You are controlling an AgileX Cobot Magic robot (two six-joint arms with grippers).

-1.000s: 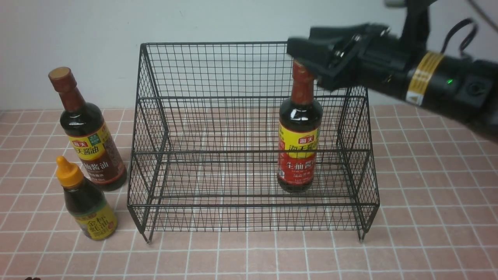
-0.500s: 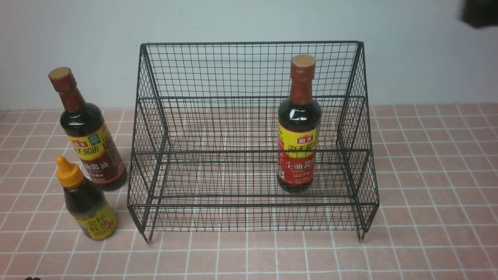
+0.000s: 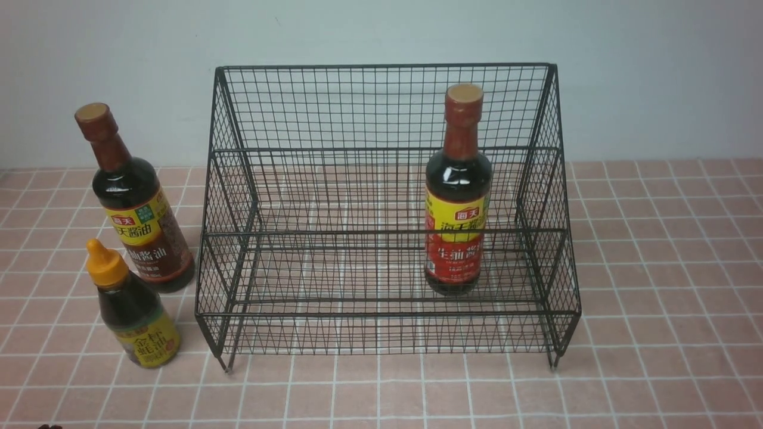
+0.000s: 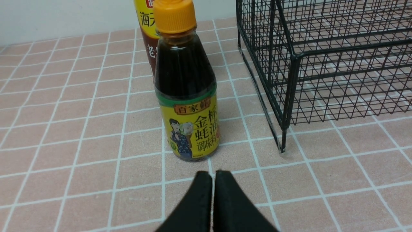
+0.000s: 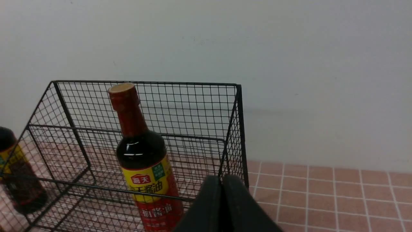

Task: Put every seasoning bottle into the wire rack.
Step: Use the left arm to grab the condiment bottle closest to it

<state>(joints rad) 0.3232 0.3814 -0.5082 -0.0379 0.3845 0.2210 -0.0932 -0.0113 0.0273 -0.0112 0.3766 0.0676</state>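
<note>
Now one red-label bottle (image 3: 458, 196) stands inside the rack (image 3: 381, 65). The tall bottle (image 3: 134, 208) and short bottle (image 3: 134, 316) stand on the tiles (image 3: 656, 298) to its left. The left gripper (image 4: 213, 175) and right gripper (image 5: 222, 180) are pinched shut and empty. Next, the left gripper likely needs to open around the short bottle.

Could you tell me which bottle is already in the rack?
The tall red-labelled bottle; the brown-labelled bottle and orange-capped bottle stand outside the rack.

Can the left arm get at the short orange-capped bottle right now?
Probably yes: the left gripper, shut, faces the orange-capped bottle with only bare tile between; the wire rack stands aside. It must open first.
</note>
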